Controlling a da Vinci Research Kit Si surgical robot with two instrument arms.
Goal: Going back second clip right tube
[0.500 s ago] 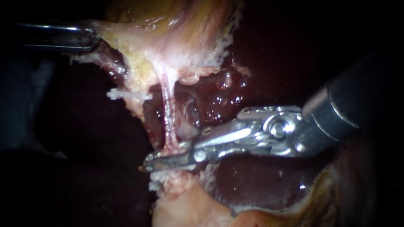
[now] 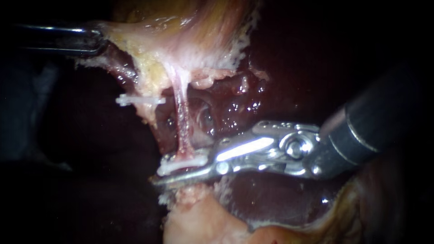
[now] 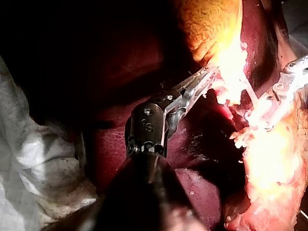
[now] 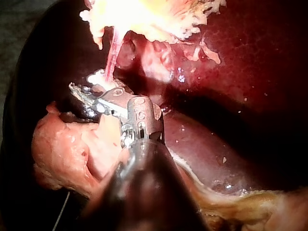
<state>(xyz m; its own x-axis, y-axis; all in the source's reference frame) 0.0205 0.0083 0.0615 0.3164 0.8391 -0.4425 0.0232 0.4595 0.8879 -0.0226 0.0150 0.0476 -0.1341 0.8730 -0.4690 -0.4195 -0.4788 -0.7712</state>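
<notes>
A thin pink tube runs down from the pale gallbladder tissue to its base. A white clip sits across the tube there. My right instrument lies across that base, its jaws a little apart and open, with the clip between them. It also shows in the right wrist view, beside the tube. My left instrument is shut on the gallbladder's edge and holds it stretched, as the left wrist view shows too.
A second white clip sticks out sideways from the yellowish tissue left of the tube. Dark red liver lies under my right instrument. A pale fleshy lump sits just below its jaws. White gauze lies beside my left shaft.
My right instrument's jaws have parted from shut on the tube's base, uncovering a white clip on it. Its shaft has shifted slightly. My left instrument has held still.
</notes>
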